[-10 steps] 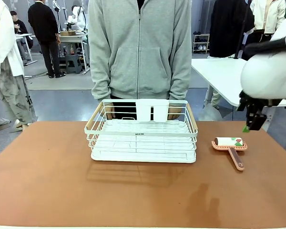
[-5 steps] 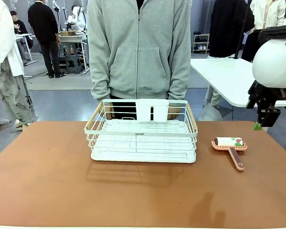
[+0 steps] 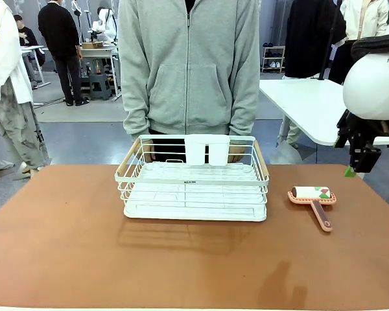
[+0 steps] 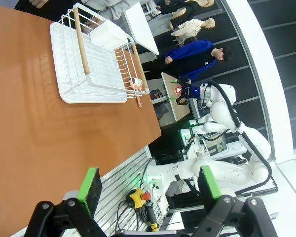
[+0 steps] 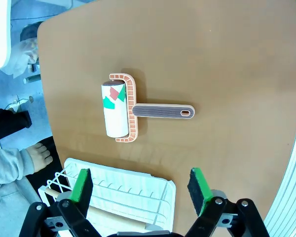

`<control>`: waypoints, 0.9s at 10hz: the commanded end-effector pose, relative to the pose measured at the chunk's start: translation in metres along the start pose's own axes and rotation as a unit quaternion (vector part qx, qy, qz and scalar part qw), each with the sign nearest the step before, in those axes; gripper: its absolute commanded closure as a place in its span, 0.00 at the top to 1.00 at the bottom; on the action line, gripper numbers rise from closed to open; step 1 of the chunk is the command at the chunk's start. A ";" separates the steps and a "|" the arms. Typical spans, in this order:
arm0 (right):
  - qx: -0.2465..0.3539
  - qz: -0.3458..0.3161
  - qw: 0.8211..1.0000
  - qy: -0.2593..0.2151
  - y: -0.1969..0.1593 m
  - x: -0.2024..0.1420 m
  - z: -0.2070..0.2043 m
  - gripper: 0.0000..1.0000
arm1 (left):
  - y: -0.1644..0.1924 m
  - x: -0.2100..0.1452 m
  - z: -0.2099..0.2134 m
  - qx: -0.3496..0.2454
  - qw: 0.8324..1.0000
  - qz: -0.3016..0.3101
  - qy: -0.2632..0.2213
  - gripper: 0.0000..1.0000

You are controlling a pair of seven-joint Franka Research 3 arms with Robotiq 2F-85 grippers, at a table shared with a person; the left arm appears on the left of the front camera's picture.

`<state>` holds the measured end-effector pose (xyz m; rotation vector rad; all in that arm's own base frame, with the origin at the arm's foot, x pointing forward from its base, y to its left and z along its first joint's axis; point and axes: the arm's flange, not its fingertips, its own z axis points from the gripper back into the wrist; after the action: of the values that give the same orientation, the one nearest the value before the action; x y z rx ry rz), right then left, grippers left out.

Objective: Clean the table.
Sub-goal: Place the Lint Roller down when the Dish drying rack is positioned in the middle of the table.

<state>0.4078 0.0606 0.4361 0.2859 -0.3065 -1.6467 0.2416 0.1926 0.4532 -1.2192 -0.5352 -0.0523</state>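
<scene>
The table [image 3: 65, 240] has a reddish-brown top. On its right part lies a lint roller [image 3: 312, 197] with a salmon handle and a white roll. My right gripper [image 3: 353, 170] hangs above the table's right edge, up and to the right of the roller. From the right wrist camera, my right gripper [image 5: 139, 186] is open and empty, high over the lint roller [image 5: 119, 111]. My left gripper [image 4: 149, 185] is open and empty, off the table's near side, with the table [image 4: 34, 138] off to the picture's left.
A white wire basket [image 3: 193, 181] with wooden handles stands at the table's middle back. A person in a grey hoodie stands behind it, hands [image 3: 237, 153] at its far rim. A white-topped table [image 3: 308, 103] stands at the back right.
My right arm has drawn back to the right and slightly up, away from the roller, then held still. Basket, roller and person have not moved.
</scene>
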 end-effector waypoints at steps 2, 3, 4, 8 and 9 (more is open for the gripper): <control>0.004 -0.002 1.000 0.001 0.000 -0.003 0.000 1.00 | -0.002 -0.001 0.002 -0.010 1.000 -0.011 -0.004 1.00; 0.004 -0.002 1.000 0.001 0.000 -0.003 0.000 1.00 | -0.002 -0.001 0.002 -0.010 1.000 -0.011 -0.004 1.00; 0.004 -0.002 1.000 0.001 0.000 -0.003 0.000 1.00 | -0.002 -0.001 0.002 -0.010 1.000 -0.011 -0.004 1.00; 0.004 -0.002 1.000 0.001 0.000 -0.003 0.000 1.00 | -0.002 -0.001 0.002 -0.010 1.000 -0.011 -0.004 1.00; 0.004 -0.002 1.000 0.001 0.000 -0.003 0.000 1.00 | -0.002 -0.001 0.002 -0.010 1.000 -0.011 -0.004 1.00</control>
<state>0.4078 0.0607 0.4361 0.2860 -0.3064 -1.6465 0.2416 0.1926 0.4532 -1.2192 -0.5352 -0.0523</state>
